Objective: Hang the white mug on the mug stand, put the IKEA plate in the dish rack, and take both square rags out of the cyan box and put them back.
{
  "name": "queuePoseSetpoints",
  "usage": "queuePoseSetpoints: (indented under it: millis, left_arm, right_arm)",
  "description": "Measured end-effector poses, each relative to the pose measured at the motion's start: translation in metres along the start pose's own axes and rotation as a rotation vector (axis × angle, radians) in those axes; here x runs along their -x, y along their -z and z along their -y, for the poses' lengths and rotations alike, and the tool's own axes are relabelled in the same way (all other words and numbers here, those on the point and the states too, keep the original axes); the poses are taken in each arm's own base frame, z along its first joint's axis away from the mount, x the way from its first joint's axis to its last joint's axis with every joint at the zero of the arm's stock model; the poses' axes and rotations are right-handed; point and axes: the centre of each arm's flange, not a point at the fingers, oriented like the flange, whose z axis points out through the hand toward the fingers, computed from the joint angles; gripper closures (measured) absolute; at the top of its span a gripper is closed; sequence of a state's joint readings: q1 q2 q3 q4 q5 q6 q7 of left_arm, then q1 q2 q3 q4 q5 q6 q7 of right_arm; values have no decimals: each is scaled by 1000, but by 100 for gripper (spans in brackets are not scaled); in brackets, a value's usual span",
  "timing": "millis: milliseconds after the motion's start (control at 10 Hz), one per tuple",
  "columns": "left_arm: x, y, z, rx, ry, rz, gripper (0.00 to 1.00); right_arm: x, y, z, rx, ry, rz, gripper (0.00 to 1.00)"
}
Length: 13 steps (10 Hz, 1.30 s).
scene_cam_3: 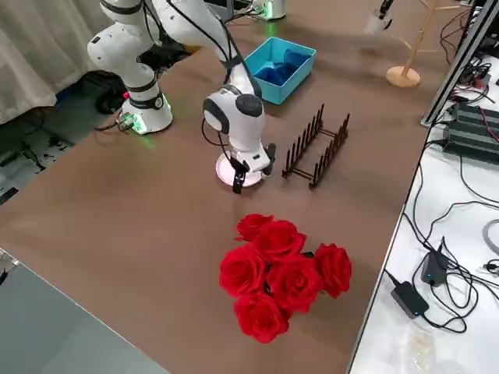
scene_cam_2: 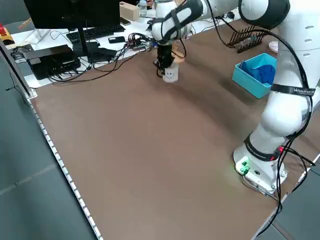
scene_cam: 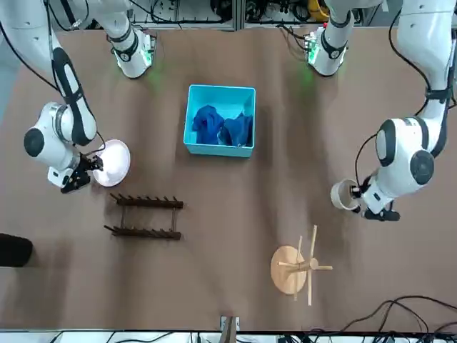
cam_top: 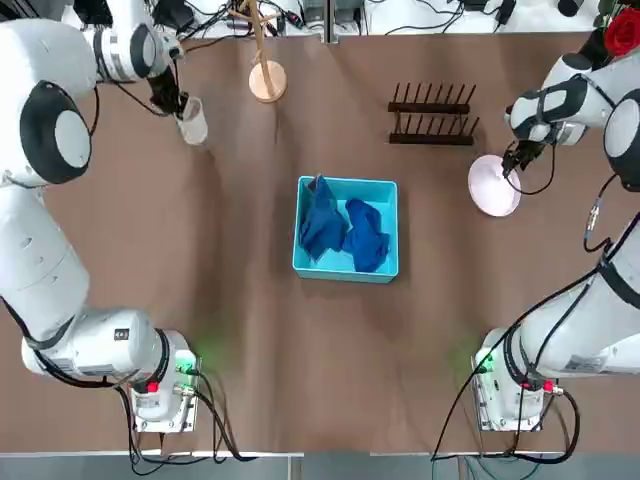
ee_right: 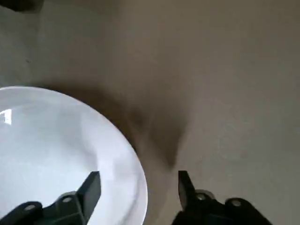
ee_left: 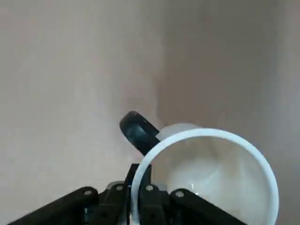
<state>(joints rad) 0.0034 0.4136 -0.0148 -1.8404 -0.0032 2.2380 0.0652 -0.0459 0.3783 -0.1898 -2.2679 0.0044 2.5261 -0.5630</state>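
- White cylindrical mug (ee_left: 218, 176), rim pinched by my left gripper (ee_left: 139, 169), box's 10 o'clock
- My right gripper (ee_right: 139, 172): wide, over round white plate's (ee_right: 56, 150) edge, cyan plastic box's (cam_top: 397, 235) 2 o'clock

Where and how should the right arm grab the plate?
Likely by the rim of the plate nearest the right pincer, coming from above, one finger either side: the open pincer already straddles that thin, exposed edge.

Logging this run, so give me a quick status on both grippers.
Left gripper shut on mug's rim. Right gripper open at plate's edge. Rags in box.
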Motion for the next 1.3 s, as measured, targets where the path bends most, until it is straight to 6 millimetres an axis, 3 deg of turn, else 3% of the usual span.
queuePoseSetpoints:
  millis: [300,400,600,700,900,1000,1300]
  left_arm:
    - [-39,77,-29,-9,-63,-163,95]
    - [-47,90,-53,-60,-148,-200,95]
    - [-52,97,-112,-170,-322,-260,95]
    - [-54,98,-128,-183,-360,-290,95]
    - [-62,104,-129,-185,-372,-348,95]
    - [-66,107,-129,-183,-373,-362,95]
    - [-77,103,-143,-194,-466,-373,95]
  right_arm:
    - [1,-1,-2,0,-3,0,50]
    - [1,-1,-2,0,-2,0,66]
    - [0,2,-2,-2,-1,1,96]
    - [0,5,-2,-5,1,4,96]
    - [-6,16,-6,-37,14,53,96]
    - [-15,35,-11,-59,22,85,96]
    - [-32,118,-29,-101,35,128,96]
